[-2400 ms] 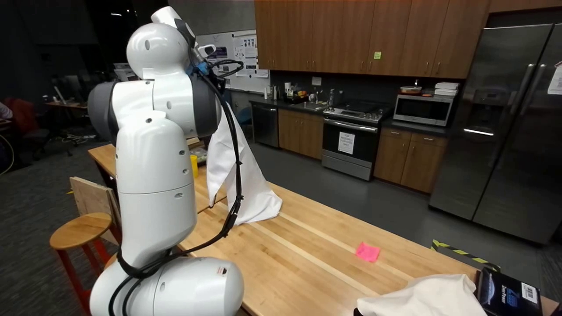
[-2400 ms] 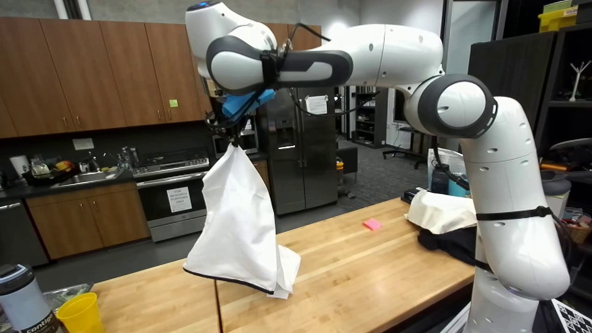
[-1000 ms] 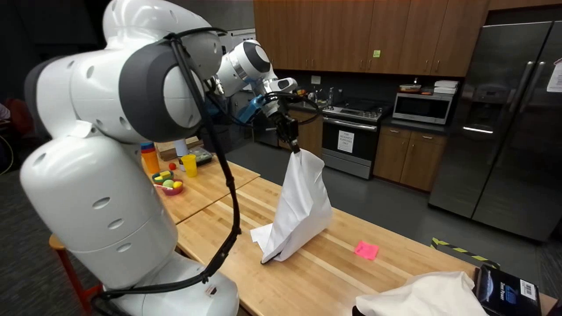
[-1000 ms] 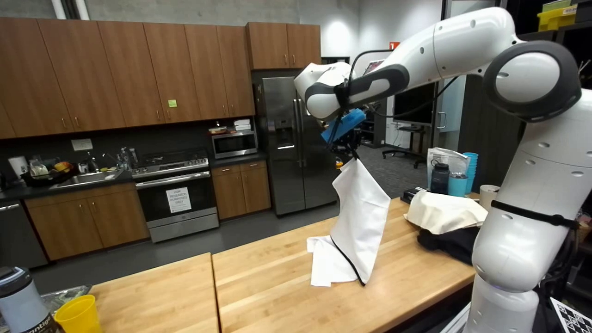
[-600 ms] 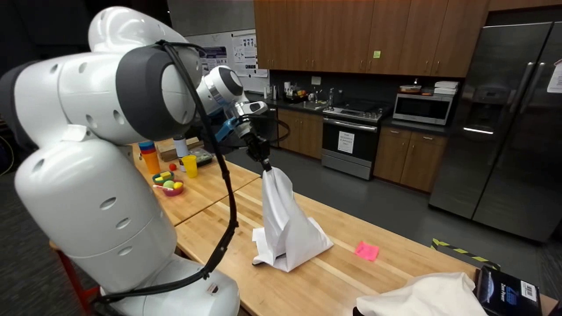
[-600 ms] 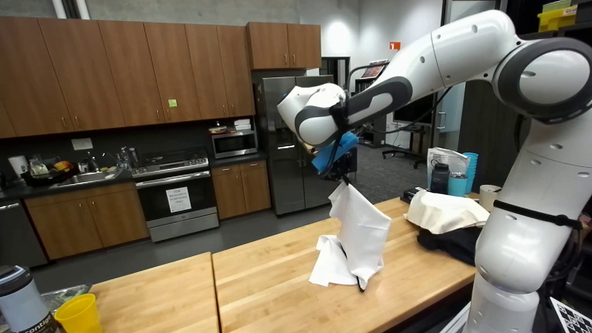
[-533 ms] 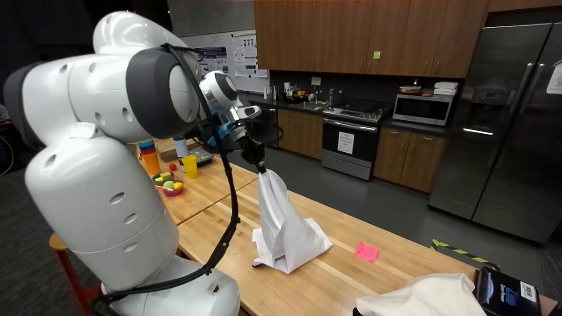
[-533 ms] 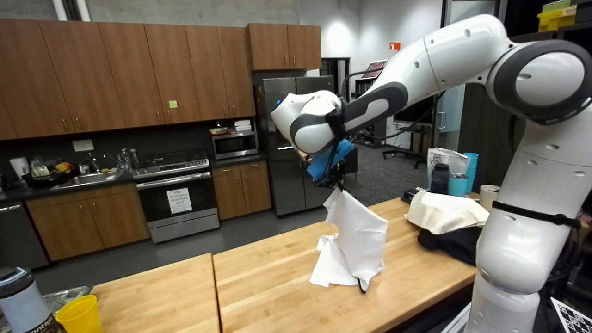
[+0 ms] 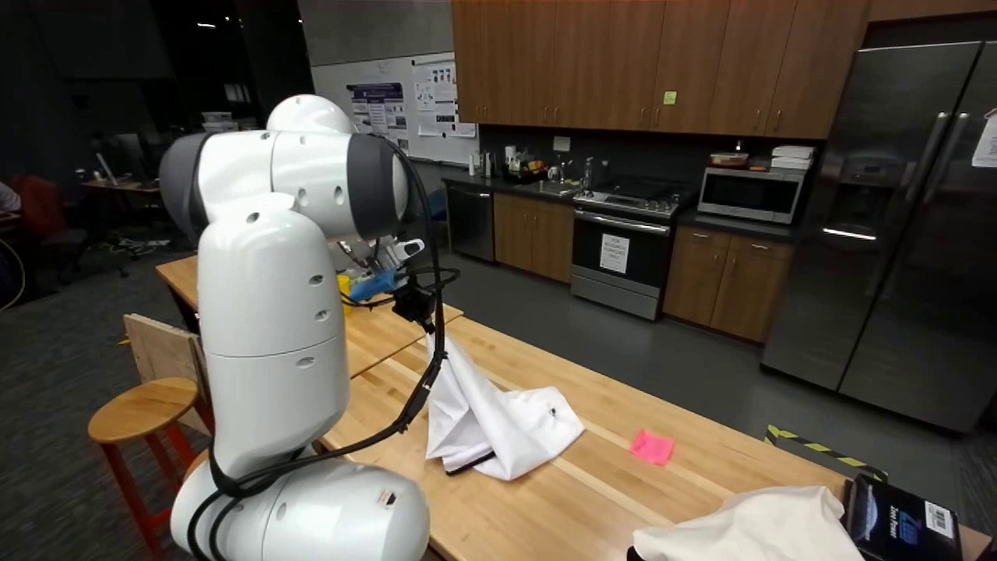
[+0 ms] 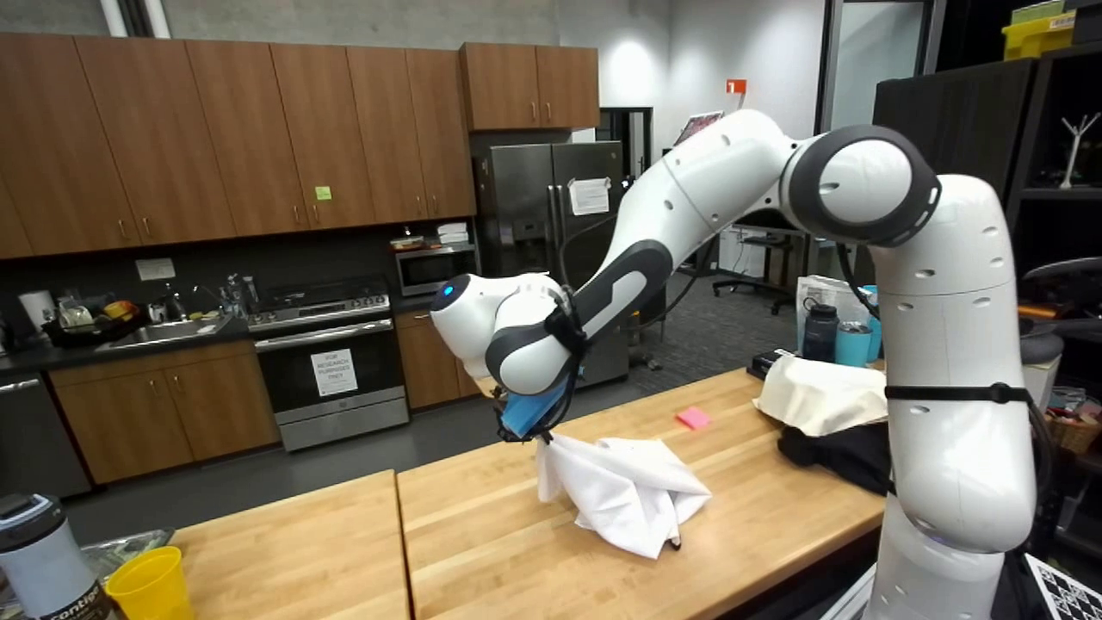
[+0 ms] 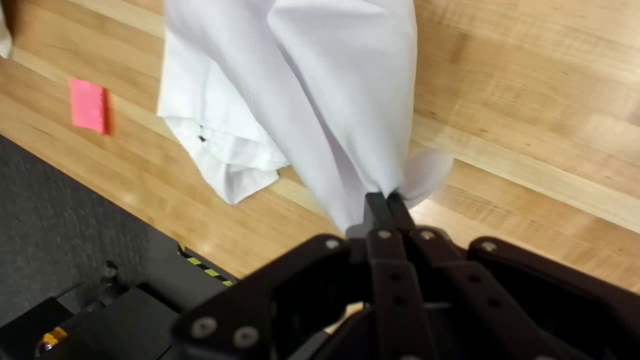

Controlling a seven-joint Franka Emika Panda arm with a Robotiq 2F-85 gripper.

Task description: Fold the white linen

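The white linen lies rumpled on the wooden table in both exterior views point(image 9: 510, 432) point(image 10: 633, 495), with one end lifted into a peak and a bit of dark edging showing. My gripper is shut on that end, low over the table in both exterior views point(image 9: 429, 326) point(image 10: 546, 437). In the wrist view the black fingertips point(image 11: 386, 195) pinch the linen point(image 11: 350, 75), which stretches away from them in long folds. A flatter part of the linen rests on the table to the left there. The arm's cables partly hide the held end in an exterior view.
A small pink item point(image 9: 652, 446) lies on the table point(image 9: 537, 499) beyond the linen. A cream cloth point(image 10: 822, 396) on something black and a black box point(image 9: 903, 522) are at one end. A yellow cup point(image 10: 151, 585) and a bottle point(image 10: 52, 560) stand at the other.
The gripper swung the hanging linen toward the pink item's side, then came back and down, still holding it. The linen, upright before, now lies mostly collapsed on the table.
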